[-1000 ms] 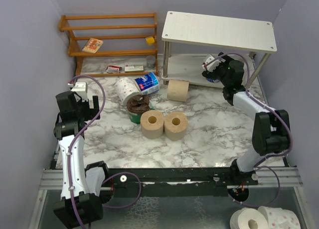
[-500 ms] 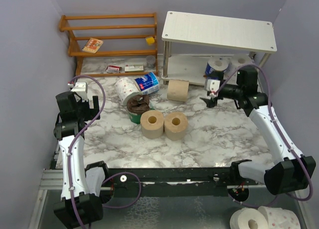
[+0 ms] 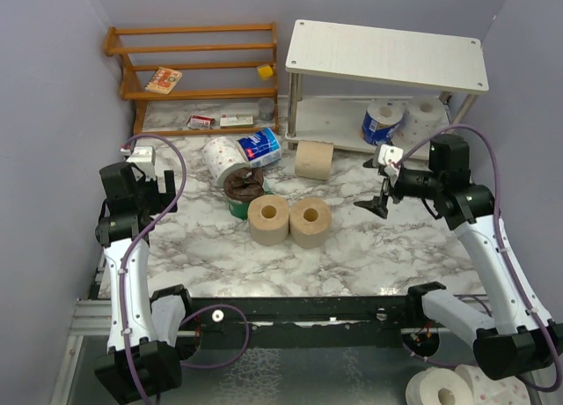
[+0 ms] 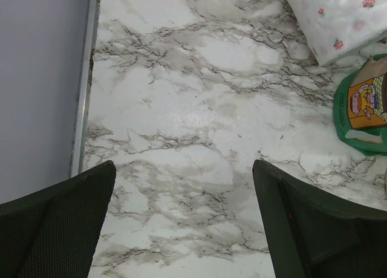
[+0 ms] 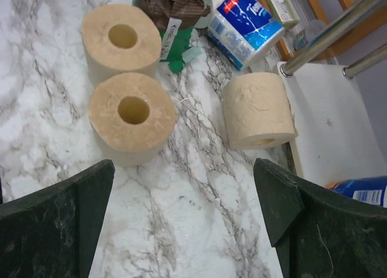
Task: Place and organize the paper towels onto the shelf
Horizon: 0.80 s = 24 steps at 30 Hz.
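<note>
I am holding the right claw (image 5: pixel 182 169) spread and empty; just ahead, a tan paper towel roll (image 5: pixel 132 118) is standing, probably light and squashy, best pinched across its sides.

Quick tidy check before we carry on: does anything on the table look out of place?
Yes. A crumpled green and brown snack bag sits just behind the two upright tan rolls, though it is no paper towel. The blue-wrapped roll beside it lies on its side.

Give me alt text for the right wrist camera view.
The open right tool hovers over a marble table with three tan paper towel rolls; a blue-wrapped roll, snack bag and white shelf lie beyond.
</note>
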Available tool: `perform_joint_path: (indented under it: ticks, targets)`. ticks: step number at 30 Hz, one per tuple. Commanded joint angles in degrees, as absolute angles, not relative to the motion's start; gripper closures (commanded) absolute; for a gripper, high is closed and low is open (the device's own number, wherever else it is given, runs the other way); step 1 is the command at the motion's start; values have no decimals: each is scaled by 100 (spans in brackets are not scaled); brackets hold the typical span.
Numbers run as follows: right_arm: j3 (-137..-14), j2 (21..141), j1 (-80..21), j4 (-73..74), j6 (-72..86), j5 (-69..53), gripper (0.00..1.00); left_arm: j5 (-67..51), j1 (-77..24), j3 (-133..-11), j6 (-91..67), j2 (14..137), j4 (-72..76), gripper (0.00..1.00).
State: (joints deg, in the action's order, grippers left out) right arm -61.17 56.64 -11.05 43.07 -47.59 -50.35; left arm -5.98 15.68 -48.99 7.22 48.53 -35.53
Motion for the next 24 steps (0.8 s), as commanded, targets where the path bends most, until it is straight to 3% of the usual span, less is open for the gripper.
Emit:
perform_joint_path:
  ticks: [1,6,9,10,13,18,21,24]
  targets:
    - [-6362,5626,-1107,3861,-2966,-4736,0,-598,1592,-4852,693,4876,-3456,1]
    - [-6875,6118,-1127,6259,-4963,-5945,0,-565,1595,-4852,685,4922,-3452,1]
    - [-7360,6789,-1185,7452,-5607,-5640,10,-539,1591,-4852,670,4969,-3450,1]
    - [-7371,6899,-1219,7420,-5490,-5349,15,-532,1595,-4852,668,4989,-3450,1]
    - [-7086,6697,-1629,6879,-5066,-4566,15,-526,1596,-4856,667,5050,-3448,1]
    - [-6738,6440,-3689,5885,-4048,-2730,15,-555,1591,-4853,671,4991,-3452,1]
    - [-6694,6636,-4057,5592,-4001,-2290,25,-516,1592,-4852,661,4998,-3452,1]
    - [-6747,6774,-4394,5401,-3943,-2204,27,-477,1599,-4852,643,5031,-3444,1]
